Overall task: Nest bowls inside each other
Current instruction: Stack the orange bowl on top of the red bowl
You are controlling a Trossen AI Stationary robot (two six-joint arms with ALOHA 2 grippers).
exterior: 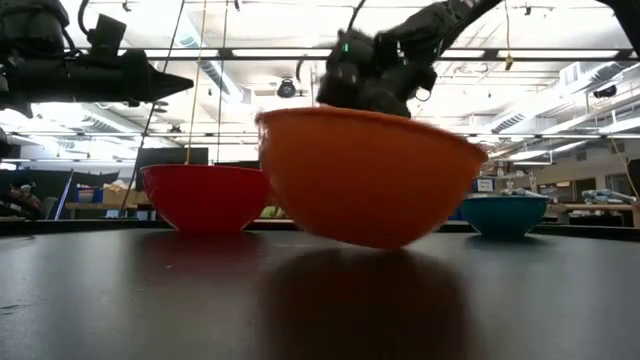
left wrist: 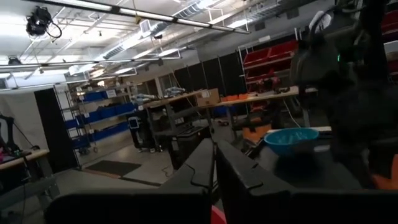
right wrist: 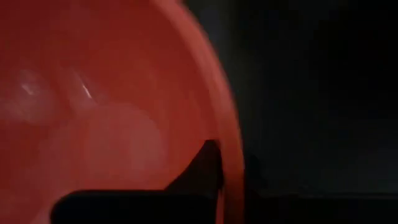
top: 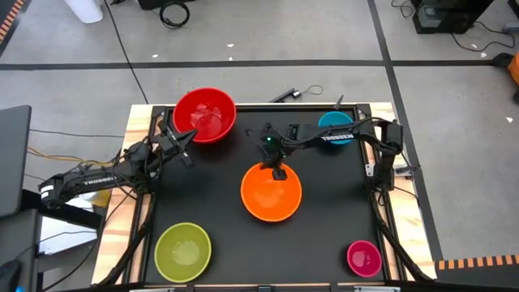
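Note:
The orange bowl (top: 271, 193) sits mid-table and shows tilted in the low view (exterior: 370, 175). My right gripper (top: 280, 171) is at its far rim, shut on it. The red bowl (top: 204, 114) rests on its base at the far left. My left gripper (top: 187, 146) hovers shut just near of it, holding nothing, its fingers (left wrist: 214, 167) pressed together. The blue bowl (top: 335, 122) stands at the far right, the yellow-green bowl (top: 183, 250) at the near left, and the magenta pink bowl (top: 364, 257) at the near right. My right gripper holds the orange bowl by its far rim (right wrist: 233, 158), one finger (right wrist: 202, 171) inside the bowl and the other outside the wall. It comes slanting down from the far right. The bowl is tipped, its rim higher on the table's left side (exterior: 268, 118); whether its underside is clear of the table I cannot tell.
The black mat (top: 219, 203) lies bare between the orange bowl and the two near bowls. A wooden frame (top: 138, 122) edges the table. A small dark object with a cable (top: 285, 95) lies beyond the far edge.

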